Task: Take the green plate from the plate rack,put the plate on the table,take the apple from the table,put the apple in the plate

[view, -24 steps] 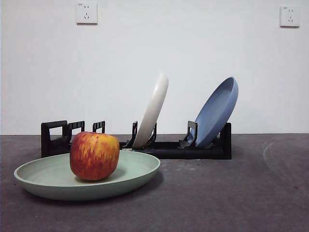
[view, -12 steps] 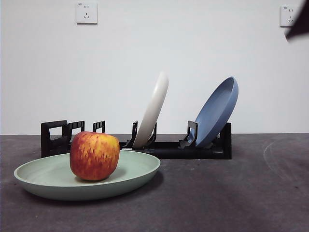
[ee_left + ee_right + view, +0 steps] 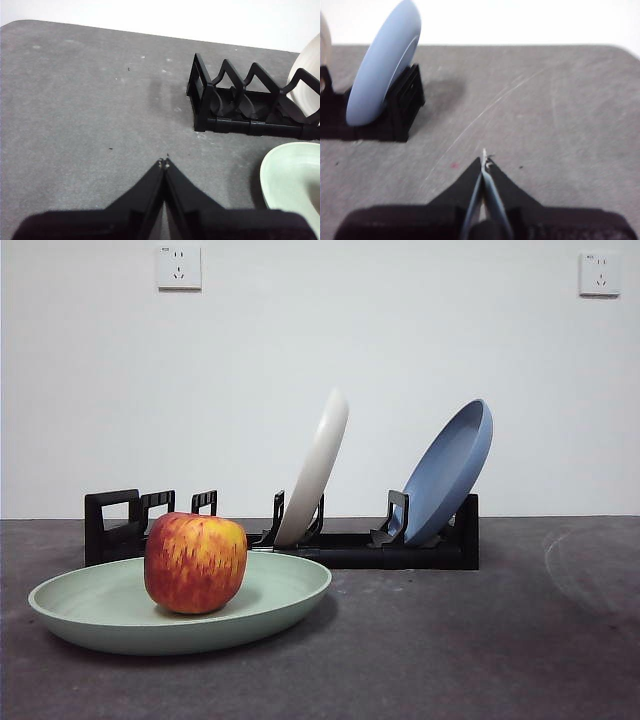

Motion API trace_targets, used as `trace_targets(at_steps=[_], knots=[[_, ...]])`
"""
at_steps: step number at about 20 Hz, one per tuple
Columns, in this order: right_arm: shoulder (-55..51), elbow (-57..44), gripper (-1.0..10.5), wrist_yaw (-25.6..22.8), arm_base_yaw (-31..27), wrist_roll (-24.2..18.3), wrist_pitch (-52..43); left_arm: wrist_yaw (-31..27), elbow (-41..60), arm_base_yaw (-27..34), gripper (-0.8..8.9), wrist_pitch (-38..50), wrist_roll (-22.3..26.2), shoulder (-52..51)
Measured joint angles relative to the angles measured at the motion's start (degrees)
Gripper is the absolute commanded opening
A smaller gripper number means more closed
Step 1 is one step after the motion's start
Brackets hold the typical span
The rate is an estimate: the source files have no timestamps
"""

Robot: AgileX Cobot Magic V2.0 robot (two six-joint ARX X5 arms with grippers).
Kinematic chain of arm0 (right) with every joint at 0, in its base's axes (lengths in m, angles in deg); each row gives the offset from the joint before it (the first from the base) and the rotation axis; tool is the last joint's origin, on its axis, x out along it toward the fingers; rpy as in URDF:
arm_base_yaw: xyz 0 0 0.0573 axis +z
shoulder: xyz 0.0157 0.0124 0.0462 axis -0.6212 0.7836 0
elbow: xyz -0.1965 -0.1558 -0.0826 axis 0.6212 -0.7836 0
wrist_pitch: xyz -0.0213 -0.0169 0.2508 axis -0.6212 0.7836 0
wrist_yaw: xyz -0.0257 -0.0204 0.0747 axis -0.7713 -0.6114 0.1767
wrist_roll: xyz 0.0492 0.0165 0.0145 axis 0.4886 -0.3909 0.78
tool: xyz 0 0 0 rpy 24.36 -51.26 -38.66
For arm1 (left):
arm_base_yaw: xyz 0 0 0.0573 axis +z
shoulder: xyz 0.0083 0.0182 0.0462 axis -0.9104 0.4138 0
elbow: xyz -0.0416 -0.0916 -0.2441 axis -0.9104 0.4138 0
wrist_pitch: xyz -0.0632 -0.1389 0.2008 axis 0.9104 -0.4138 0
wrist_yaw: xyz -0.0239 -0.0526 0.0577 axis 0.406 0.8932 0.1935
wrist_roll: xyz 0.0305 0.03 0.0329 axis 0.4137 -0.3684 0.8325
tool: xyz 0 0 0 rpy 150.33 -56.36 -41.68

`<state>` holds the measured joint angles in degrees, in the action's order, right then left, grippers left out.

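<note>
Apple (image 3: 195, 563) sits in green plate (image 3: 270, 605) on table (image 3: 480, 640); rack (image 3: 350, 545) holds white plate (image 3: 316, 468) and blue plate (image 3: 447, 472). Left gripper (image 3: 164, 162) and right gripper (image 3: 484, 159): jaws pressed together, holding nothing.

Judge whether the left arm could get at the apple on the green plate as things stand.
Probably yes. The left gripper, shut, hangs over bare table beside the green plate; nothing stands above the apple, which sits uncovered on it.

- Plate (image 3: 270, 592): apple (image 3: 195, 562) hides part of its inside in the front view; left wrist view cuts it (image 3: 292, 175) at the frame edge.
- Rack (image 3: 350, 545): partly hidden behind plate and apple.
- White plate (image 3: 307, 75): seen nearly edge-on in the front view.
- Right wrist view: blurred throughout; blue plate (image 3: 382, 70) soft-edged.
</note>
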<state>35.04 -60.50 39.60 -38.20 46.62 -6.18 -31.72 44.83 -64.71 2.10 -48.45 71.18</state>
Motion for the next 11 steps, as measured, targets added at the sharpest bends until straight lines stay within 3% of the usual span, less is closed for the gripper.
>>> trace_targets(at_steps=[11], knots=[[-15.08, -2.27, 0.0, -0.57, -0.20, -1.73, 14.58, 0.00, 0.00, 0.00, -0.03, 0.02, 0.00, 0.00]])
